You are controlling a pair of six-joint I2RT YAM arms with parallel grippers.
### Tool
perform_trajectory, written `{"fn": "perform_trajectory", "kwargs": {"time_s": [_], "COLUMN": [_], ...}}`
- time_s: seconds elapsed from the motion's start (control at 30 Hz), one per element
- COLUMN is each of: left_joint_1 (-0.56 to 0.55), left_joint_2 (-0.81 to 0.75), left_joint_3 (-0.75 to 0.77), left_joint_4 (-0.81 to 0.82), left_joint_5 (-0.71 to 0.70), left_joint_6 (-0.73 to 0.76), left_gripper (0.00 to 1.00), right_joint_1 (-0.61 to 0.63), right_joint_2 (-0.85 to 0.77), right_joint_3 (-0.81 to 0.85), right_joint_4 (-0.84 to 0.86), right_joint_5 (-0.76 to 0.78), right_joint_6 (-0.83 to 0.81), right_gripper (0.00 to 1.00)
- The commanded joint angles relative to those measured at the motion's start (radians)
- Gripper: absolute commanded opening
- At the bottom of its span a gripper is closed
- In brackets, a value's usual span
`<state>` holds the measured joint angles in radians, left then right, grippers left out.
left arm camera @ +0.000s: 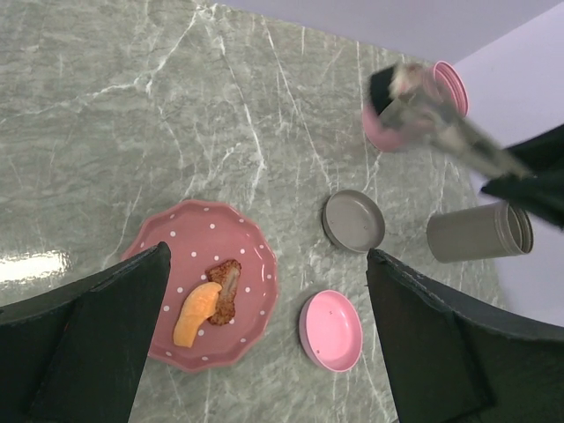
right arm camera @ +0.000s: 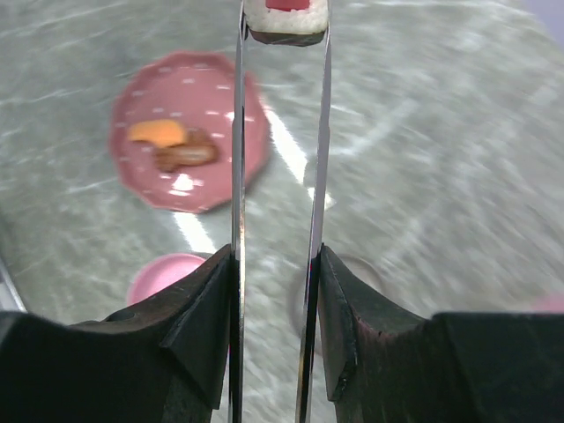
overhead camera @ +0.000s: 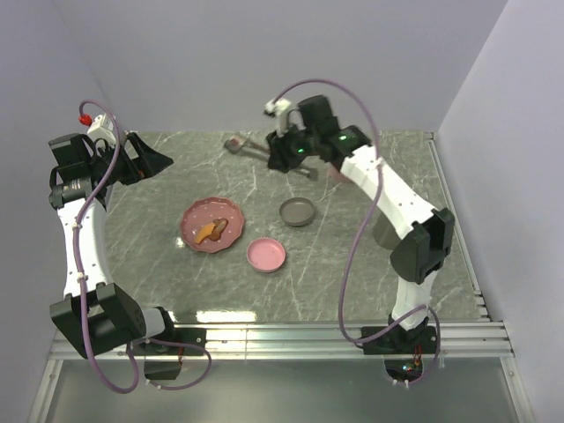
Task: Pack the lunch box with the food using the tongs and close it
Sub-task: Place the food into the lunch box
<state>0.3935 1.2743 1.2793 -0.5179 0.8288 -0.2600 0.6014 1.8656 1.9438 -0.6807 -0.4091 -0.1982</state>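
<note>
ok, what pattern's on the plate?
The plate is pink with white dots; clearest in left wrist view.

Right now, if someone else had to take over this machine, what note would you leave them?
Left gripper: open, empty, off to the left.
Right gripper: shut on the tongs, which pinch the roll slice in the air.
Plate: holds an orange piece and a brown piece.
Pink box and grey box: lids off. Pink lid and grey lid lie beside the plate.
Done: roll lifted.
Left: box the roll, fetch both pieces, close up.
</note>
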Motion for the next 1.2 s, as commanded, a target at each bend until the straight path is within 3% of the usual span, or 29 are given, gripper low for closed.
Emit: {"fn": "perform_trajectory", "kwargs": {"time_s": [0.0, 0.3, 0.53, 0.97, 1.17], "left_joint_1": [0.005, 0.001, -0.007, -0.019, -0.018], "left_joint_2": [-0.020, 0.017, 0.026, 0.033, 0.037], "left_joint_3": [0.015, 0.051, 0.051, 0.043, 0.054], "left_joint_4": [0.048, 0.003, 0.016, 0.030, 0.015], "left_joint_5": [0.033, 0.035, 0.046, 0.047, 0.049], "left_joint_6": [-0.018, 0.017, 0.002, -0.022, -0.010], "left_gripper": [0.99, 0.99, 0.99, 0.99, 1.00], "right_joint_1": [-0.109, -0.412, -0.574, -0.629, -0.627], "right_joint_2": [-0.114, -0.187, -0.175, -0.106, -0.086], "right_joint_3": [-0.019, -0.112, -0.160, -0.168, -0.140], "right_joint_4": [0.004, -0.037, -0.071, -0.072, -0.086], "right_joint_5": [-0.014, -0.002, 0.035, 0.049, 0.041], "right_joint_6": [0.014, -0.036, -0.081, -0.113, -0.104], "right_gripper": [0.38, 0.38, 0.38, 0.39, 0.46]}}
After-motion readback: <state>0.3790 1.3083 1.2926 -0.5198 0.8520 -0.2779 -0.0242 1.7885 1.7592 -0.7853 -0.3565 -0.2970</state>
